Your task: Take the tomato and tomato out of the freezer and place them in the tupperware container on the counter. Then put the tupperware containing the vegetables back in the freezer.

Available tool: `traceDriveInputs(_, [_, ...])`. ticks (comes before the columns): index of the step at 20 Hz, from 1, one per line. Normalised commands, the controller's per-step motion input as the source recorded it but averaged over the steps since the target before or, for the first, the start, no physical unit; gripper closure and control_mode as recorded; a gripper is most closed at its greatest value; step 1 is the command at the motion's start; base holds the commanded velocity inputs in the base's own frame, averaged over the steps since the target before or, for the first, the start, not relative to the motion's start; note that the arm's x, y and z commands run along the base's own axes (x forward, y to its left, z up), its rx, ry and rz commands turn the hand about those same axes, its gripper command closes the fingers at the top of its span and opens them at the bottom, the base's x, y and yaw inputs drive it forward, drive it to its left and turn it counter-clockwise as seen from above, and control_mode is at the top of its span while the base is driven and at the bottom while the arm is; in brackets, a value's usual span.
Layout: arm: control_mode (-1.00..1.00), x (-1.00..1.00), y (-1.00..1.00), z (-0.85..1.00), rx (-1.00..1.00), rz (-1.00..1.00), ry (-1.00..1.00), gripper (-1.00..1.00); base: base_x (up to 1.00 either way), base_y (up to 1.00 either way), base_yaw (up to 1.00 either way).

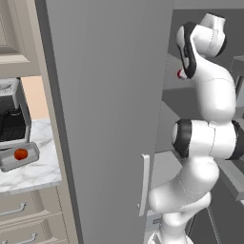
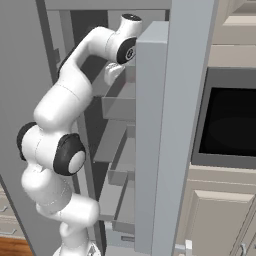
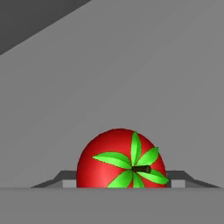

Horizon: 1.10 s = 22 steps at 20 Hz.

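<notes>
Tomato point(image 3: 120, 159), bright red with a green leafy stem top, sits close in front of the hand camera, low in the frame, against plain grey freezer surfaces. In the left base view a small red spot of it point(image 1: 181, 74) shows beside the arm's upper joint, inside the freezer point(image 1: 114, 95), whose tall grey door with its pale vertical handle point(image 1: 144, 183) stands swung open. The arm reaches up into the freezer's upper shelves; the right base view shows grey shelves point(image 2: 117, 145) stepping down below the wrist. The fingertips are in view, one on each side of the tomato, so I can tell the jaws are pinching it.

1 orange-red tomato point(image 1: 20, 154) lies in the tupperware container point(image 1: 19, 156), a shallow grey tray on the counter point(image 1: 33, 174) of white marble, just in front of the coffee machine point(image 1: 12, 116). Beige drawers point(image 1: 24, 214) with metal handles sit under the counter. A dark oven window point(image 2: 227, 122) shows to the right of the freezer.
</notes>
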Motion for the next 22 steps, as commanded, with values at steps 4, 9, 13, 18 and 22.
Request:
traceDriveInputs(4, [-1.00, -0.96, 0.31, -0.22, 0.00, 0.00, -0.07, 1.00, 0.00, 0.00, 0.00])
traceDriveInputs(9, [-1.00, -0.90, 0.30, -0.03, 0.00, 0.00, -0.05, 1.00, 0.00, 0.00, 0.00])
traceDriveInputs(13, [-1.00, -1.00, 0.14, 0.00, 0.00, 0.00, -0.05, 1.00, 0.00, 0.00, 0.00])
traceDriveInputs(18, [-1.00, -1.00, 0.20, 0.00, 0.00, 0.00, -0.04, 1.00, 0.00, 0.00, 0.00])
traceDriveInputs(22, [-1.00, -1.00, 0.53, 0.00, 0.00, -0.08, -0.05, 1.00, 0.00, 0.00, 0.00])
